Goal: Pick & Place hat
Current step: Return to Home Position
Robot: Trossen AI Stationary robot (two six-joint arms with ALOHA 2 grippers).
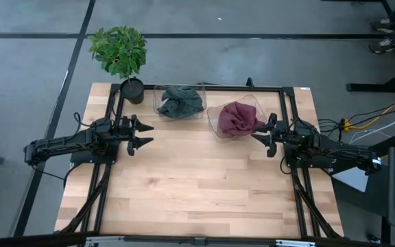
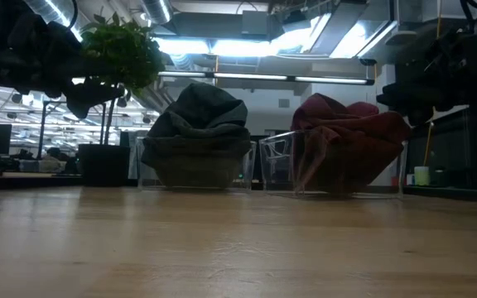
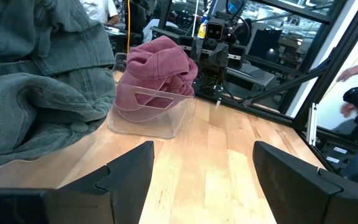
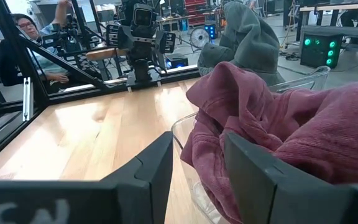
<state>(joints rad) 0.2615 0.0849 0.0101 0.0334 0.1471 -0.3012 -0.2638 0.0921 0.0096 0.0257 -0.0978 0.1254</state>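
A grey concrete floor (image 1: pixel 33 62) crossed by dark lines surrounds the table (image 1: pixel 197 185). The low view shows a workshop ceiling of ducts and bright strip lights beyond it. The tabletop is pale butcher-block wood laid in long narrow staves, smooth and bare across its near half. A black metal frame (image 1: pixel 218 88) of thin rails boxes in the far and side edges.

The two dark arms lie low and stretched inward from the left and right edges. At the far left corner stands a leafy green plant (image 1: pixel 120 49) in a round black pot (image 1: pixel 132 90).

Just right of the pot sits the left bin (image 1: pixel 159 103), clear, thin-walled and square. It is heaped above its rim with the dark caps (image 1: pixel 180 101), soft, creased grey-green cloth. Beside it, slightly nearer and to the right, the right bin (image 1: pixel 214 127) of the same clear plastic holds the red cap (image 1: pixel 238 118), crumpled and faded.

The left gripper (image 1: pixel 147 134) hangs near the left bin, apart from it, its jaws released and wide with nothing between them. The right gripper (image 1: pixel 256 135) sits just beside the right bin's right wall, its jaws likewise parted and empty.

A person (image 4: pixel 17 43) sits beyond the table's near side.
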